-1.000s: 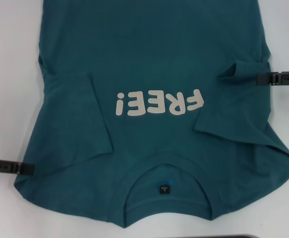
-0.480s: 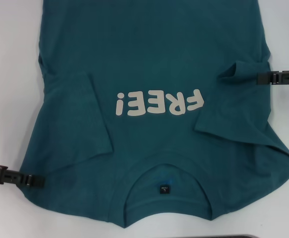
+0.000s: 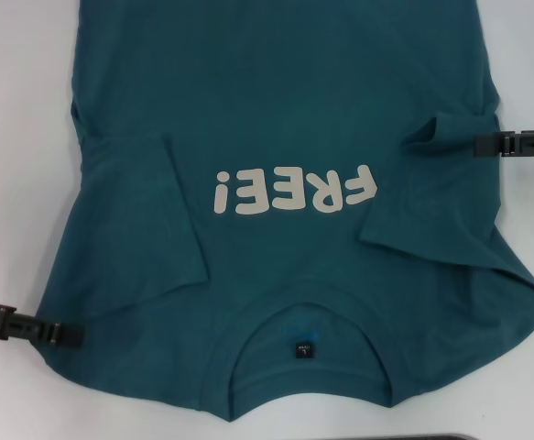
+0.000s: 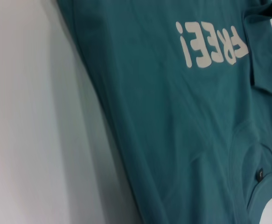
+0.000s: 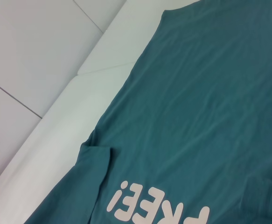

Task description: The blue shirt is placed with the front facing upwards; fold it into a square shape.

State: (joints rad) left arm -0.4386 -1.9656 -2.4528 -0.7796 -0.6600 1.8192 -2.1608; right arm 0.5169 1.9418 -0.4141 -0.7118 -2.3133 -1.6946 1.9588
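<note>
White counter (image 3: 10, 137) | blue shirt (image 3: 276, 101) spread front-up, both sleeves folded inward | left gripper (image 3: 76, 335) at near-left shoulder edge, right gripper (image 3: 479, 143) at right sleeve | finger state: cannot tell.

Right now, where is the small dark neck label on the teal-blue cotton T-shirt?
In the head view, the small dark neck label sits inside the collar of the teal-blue cotton T-shirt, near the bottom centre, below the white "FREE!" lettering.

- The blue shirt (image 3: 285, 119) ran past the head view's top edge, its hem unseen.
- The neck label's (image 3: 303, 351) print was too small to read.
- Whether either hand's fingers were apart or together could not be told: left hand (image 3: 76, 336), right hand (image 3: 479, 144).
</note>
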